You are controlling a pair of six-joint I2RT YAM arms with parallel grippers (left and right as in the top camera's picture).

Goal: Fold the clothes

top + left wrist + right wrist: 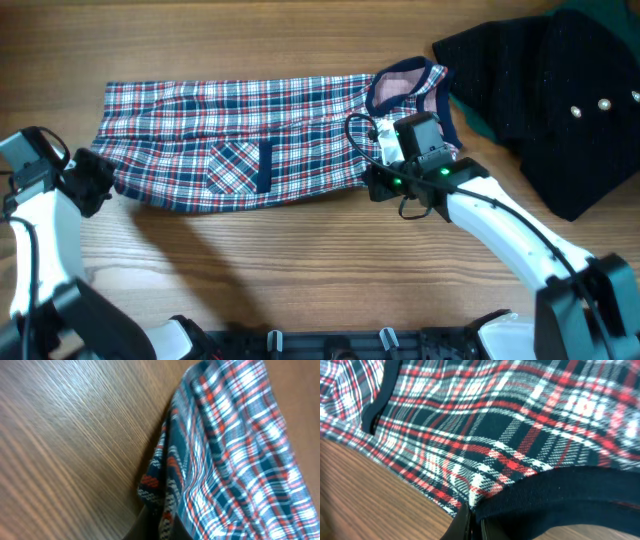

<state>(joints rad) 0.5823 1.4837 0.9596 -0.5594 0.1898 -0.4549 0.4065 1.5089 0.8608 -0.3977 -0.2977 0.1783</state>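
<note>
red, white and navy plaid, the clothes (240,130) are spread out, near edge held up off the grained wooden worktop (300,260). left fingers (135,531) pinch the bunched left edge; right fingers (462,525) clamp the navy trim — both mostly hidden.

No legible txt, labels or nos. on anything

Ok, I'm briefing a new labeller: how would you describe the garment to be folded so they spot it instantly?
On the wooden table, look at the long cloth lying across the middle. It is the red, white and navy plaid sleeveless garment with a patch pocket. Its checks set it apart from the plain black studded garment at the upper right.
</note>
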